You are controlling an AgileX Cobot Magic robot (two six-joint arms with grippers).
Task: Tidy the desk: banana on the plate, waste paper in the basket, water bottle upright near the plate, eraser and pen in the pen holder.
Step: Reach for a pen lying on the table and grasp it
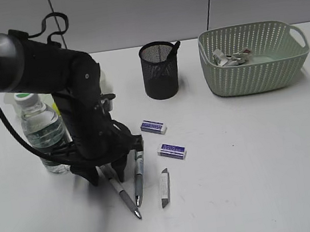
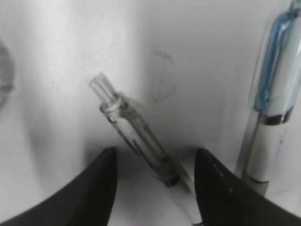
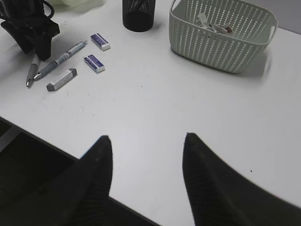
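- From outside: my left gripper (image 1: pixel 112 169) is down at the counter (image 1: pixel 254 165), its fingers standing apart over the top end of a clear pen (image 1: pixel 121 192). That pen lies flat, its long axis running from under my fingers toward the near edge and slightly right, tip pointing toward that edge. A second pen (image 1: pixel 139 176) lies just beside it on the right, then a grey pen-like stick (image 1: pixel 164 188), with two erasers (image 1: pixel 153 126) (image 1: pixel 171 150) beyond. The pen holder (image 1: pixel 160 70) stands well behind, the basket (image 1: pixel 255 57) with waste paper (image 1: pixel 231 57) to its right, and the water bottle (image 1: pixel 43 131) upright beside my left arm.
- From my left wrist: both fingers (image 2: pixel 89 188) are released, one each side of the clear pen (image 2: pixel 136 136), which crosses the gap on a slant. I touch nothing yet. The blue-clipped pen (image 2: pixel 270 103) sits just outside my right-hand finger.
- From my right wrist: my right gripper (image 3: pixel 146 179) hangs spread and empty over the near counter edge, well apart from the pens (image 3: pixel 59 60). My left arm is plainly the nearer; I judge closing across the pen's barrel comes next.
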